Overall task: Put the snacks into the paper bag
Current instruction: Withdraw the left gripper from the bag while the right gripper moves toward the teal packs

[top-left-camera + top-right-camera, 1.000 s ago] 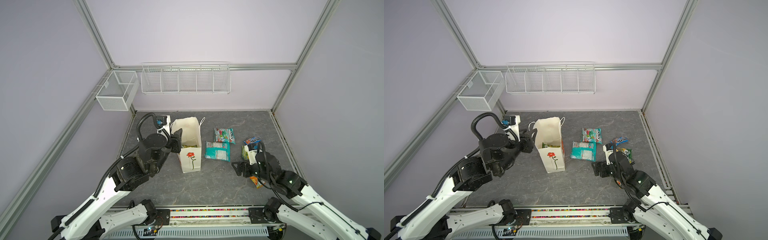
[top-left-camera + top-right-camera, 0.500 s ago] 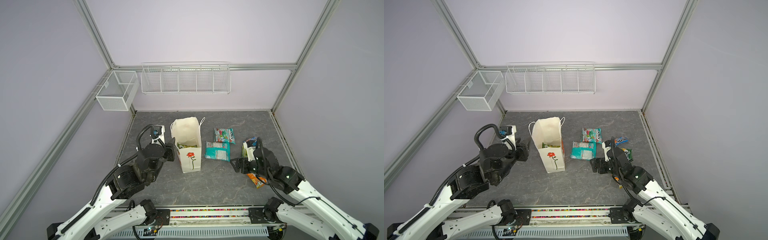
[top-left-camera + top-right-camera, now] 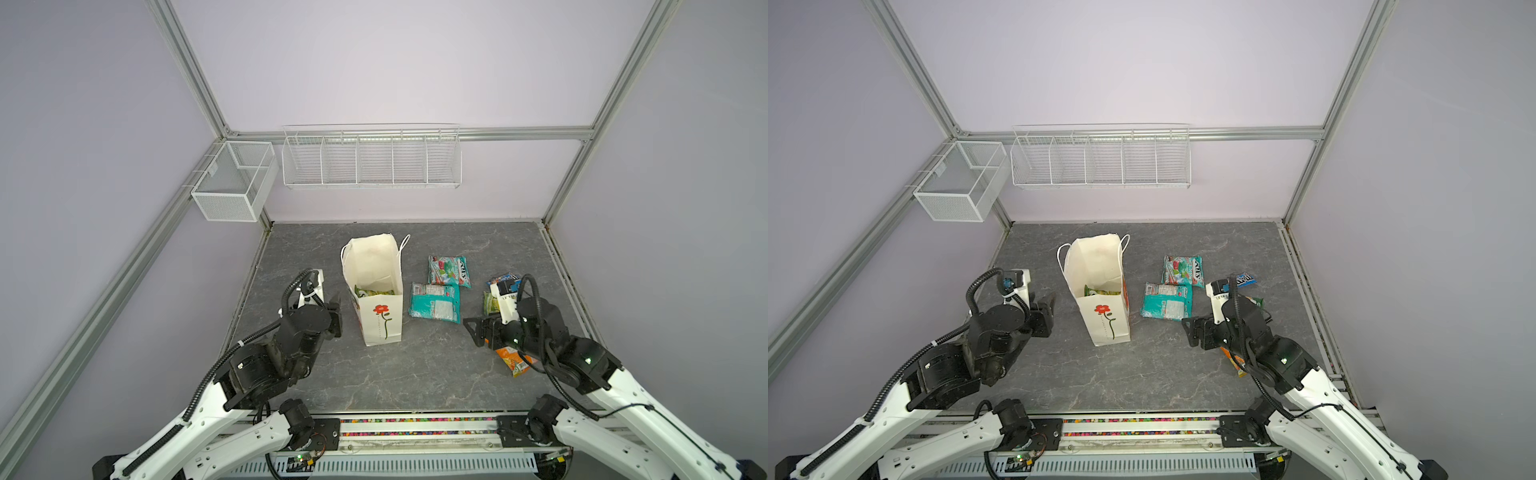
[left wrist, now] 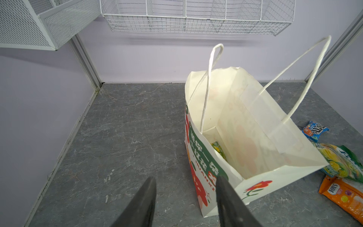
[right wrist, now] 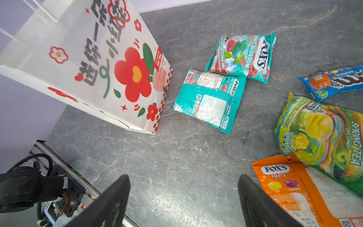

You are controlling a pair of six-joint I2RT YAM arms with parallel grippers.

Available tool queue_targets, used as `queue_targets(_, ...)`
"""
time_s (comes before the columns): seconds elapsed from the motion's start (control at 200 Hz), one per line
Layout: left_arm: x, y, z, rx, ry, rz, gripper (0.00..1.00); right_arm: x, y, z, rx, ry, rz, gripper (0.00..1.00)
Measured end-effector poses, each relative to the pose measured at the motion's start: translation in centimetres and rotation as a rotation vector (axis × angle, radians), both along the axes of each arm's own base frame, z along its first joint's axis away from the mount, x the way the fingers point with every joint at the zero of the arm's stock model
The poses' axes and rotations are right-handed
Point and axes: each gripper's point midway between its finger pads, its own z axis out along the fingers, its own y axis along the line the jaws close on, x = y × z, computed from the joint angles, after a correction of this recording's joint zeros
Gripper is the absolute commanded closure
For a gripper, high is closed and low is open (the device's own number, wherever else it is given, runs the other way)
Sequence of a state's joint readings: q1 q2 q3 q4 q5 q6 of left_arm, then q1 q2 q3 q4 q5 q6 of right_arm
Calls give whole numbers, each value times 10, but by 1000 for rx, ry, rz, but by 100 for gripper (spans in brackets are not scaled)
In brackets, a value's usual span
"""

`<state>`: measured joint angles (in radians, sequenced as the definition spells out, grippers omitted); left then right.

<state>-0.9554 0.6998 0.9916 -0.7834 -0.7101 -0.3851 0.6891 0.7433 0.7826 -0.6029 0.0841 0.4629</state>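
Jaws parted and empty on my left gripper (image 4: pixel 184 177), paper bag (image 3: pixel 376 332) upright just beside it, a green-yellow packet (image 3: pixel 374 292) inside. Right gripper (image 5: pixel 183 176) spread wide, empty, over bare table (image 3: pixel 415 374) with clear room toward the bag. Two teal packets (image 5: pixel 208 100) lie ahead of it; orange packet (image 5: pixel 294 196) just beside one jaw. I see the blue M&M's packet (image 5: pixel 334 80) farther out.

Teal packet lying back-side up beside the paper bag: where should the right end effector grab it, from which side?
Judging by its pose, take the teal packet by the flat sealed edge nearest the open right end effector, coming down from above. It lies flat on the table, and its far corner meets the second teal packet, so that end looks crowded.
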Motion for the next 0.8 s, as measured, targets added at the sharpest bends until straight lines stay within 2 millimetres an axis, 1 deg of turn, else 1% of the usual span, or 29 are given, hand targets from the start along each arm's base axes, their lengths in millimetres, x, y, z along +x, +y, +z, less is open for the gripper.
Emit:
queue_targets(0.125,-1,1,-4,-2,-1,-1,51,1,1,-2,-3,4,2,11)
queue_targets(0.215,0,0,-13,7,8,-5,50,3,-2,-4,-20,3,-12,11)
queue_targets(0.39,0,1,-31,31,25,-1,50,8,0,-23,-74,62,-18,11)
queue_targets(0.51,0,5,-39,36,26,1,50,9,0,-25,-81,69,-19,11)
queue_targets(0.685,-4,7,-35,16,9,-19,50,9,0,-25,-81,68,-18,11)
queue_targets(0.8,-6,7,-32,8,4,-31,50,12,1,-29,-97,81,-19,11)
